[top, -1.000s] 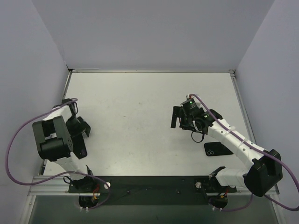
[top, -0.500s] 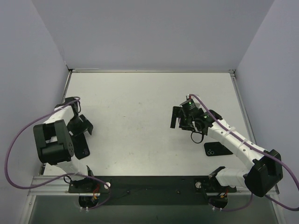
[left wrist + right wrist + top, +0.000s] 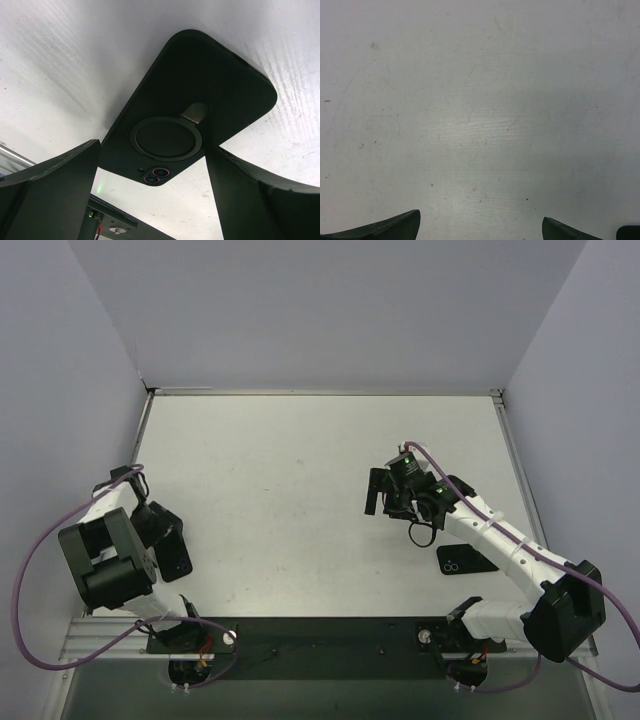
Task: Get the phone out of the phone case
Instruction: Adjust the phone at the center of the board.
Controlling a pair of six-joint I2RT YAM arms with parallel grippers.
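The phone case (image 3: pixel 200 85) is lying flat on the table (image 3: pixel 290 470), back up, near the left edge by the left arm. I am seeing a round ring on its back and two tiny lenses at one end, so I am guessing the phone (image 3: pixel 155 176) is sitting inside. My left gripper (image 3: pixel 152 145) is hanging right over it, jaws spread wide, holding nothing. The right gripper (image 3: pixel 381 492) is hovering well apart over bare table, also wide and empty. Another flat dark thing (image 3: pixel 465 560) is lying by the right arm, and it looks like a second phone case.

I am worrying about a few things. The case is thin and flat, so the fingers may be scraping the table and slipping off. If one finger is pushing first, the case may be skidding toward the edge. With only one arm pulling, phone and case may be lifting together.
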